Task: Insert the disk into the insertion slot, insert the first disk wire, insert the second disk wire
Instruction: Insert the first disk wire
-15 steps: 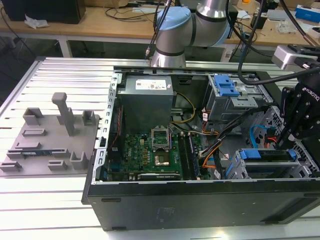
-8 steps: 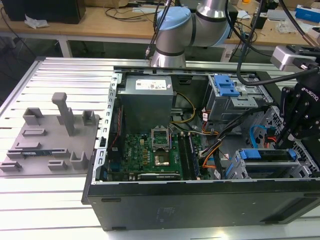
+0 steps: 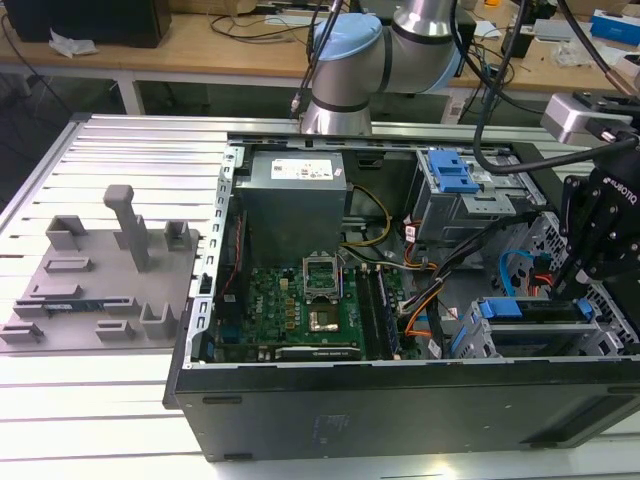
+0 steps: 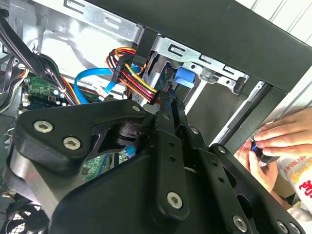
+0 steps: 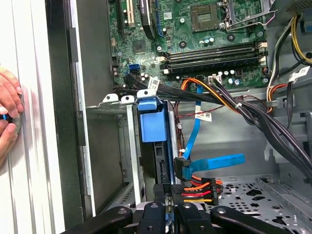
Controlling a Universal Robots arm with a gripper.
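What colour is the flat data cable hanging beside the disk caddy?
The flat data cable is bright blue, best seen in the first wrist view.

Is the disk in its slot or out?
In: in the first wrist view the blue-framed disk sits inside the grey insertion slot.

Arm (image 3: 345, 60) bent downward; end effector (image 4: 168, 105) fingers pressed close together.
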